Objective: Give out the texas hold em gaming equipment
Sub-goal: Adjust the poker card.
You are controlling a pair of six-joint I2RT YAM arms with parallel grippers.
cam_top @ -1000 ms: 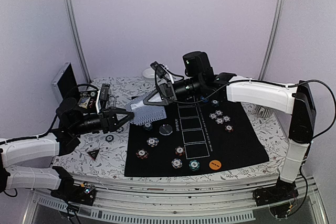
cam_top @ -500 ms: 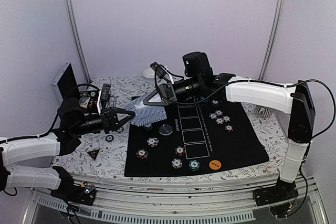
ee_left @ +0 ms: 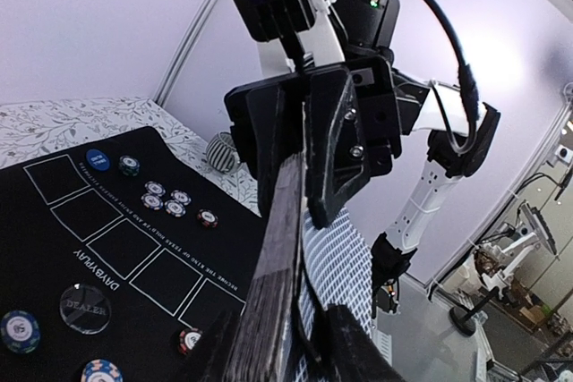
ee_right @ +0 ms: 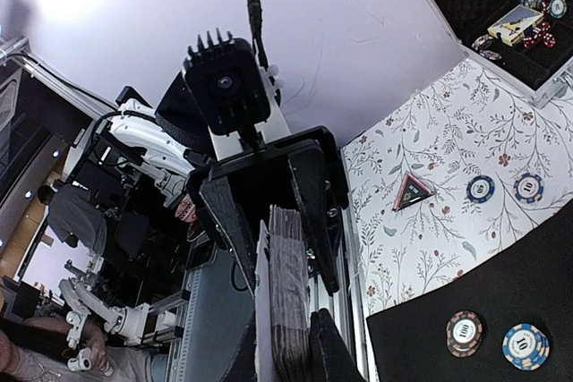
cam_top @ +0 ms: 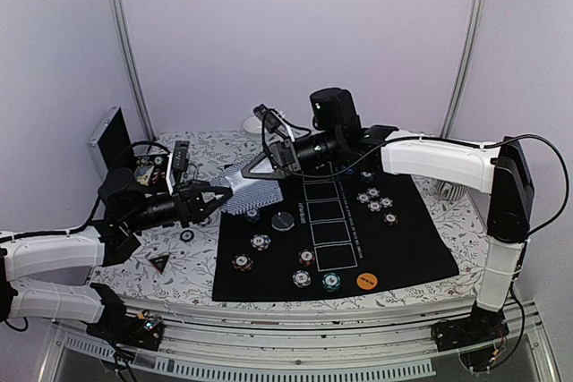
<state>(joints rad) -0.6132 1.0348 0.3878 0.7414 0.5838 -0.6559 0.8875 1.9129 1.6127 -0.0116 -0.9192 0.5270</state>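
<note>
Black mat (cam_top: 403, 239) on floral surface (cam_top: 192, 275). Above its 10 o'clock corner, playing cards (cam_top: 243, 192): thick stack, grey-blue lattice backs, some fanned out. Right gripper (cam_top: 261, 165) clamped on the stack from 1 o'clock. Left gripper (cam_top: 213, 200) straddles it from 8 o'clock; pinching or slack, cannot tell. Striped-edge chips (cam_top: 374, 200) cluster at the mat's 1 o'clock. Orange disc (cam_top: 365, 280) at 5 o'clock. Black-red triangle marker (cam_top: 159, 262) off-mat, 8 o'clock.

Count:
- poker chips (cam_top: 260, 241): 12 on the black mat (cam_top: 407, 248), six left and six right
- loose chips (ee_right: 480, 188): 2 on the floral desk (cam_top: 192, 279)
- button discs: 3, the orange disc (cam_top: 365, 280), black disc (cam_top: 283, 220) and blue disc (ee_left: 98, 160)
- triangle marker (cam_top: 159, 263): 1
- card deck (cam_top: 243, 192): 1, cards uncountable
- silver case (cam_top: 106, 139): 1
- white bowl (cam_top: 253, 124): 1
</note>
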